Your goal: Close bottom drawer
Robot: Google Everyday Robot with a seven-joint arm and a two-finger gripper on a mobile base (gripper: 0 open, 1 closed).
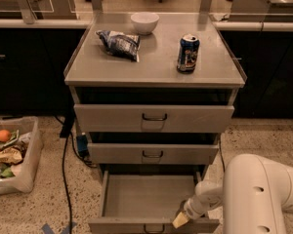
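Observation:
The bottom drawer (149,196) of the grey metal cabinet is pulled far out, its flat grey tray bare. Its front panel (117,226) runs along the bottom edge of the camera view, with a small dark loop handle (154,228) at centre. My gripper (180,220) reaches in from the lower right on a white arm (256,194). Its yellowish tip rests at the drawer's front edge, just right of the handle. The top drawer (154,118) and middle drawer (153,153) stand slightly out.
On the cabinet top (154,67) are a white bowl (144,22), a crumpled chip bag (118,43) and a blue can (188,53). A clear bin (12,155) of scraps sits on the floor at left. A black cable (64,179) runs down beside the cabinet.

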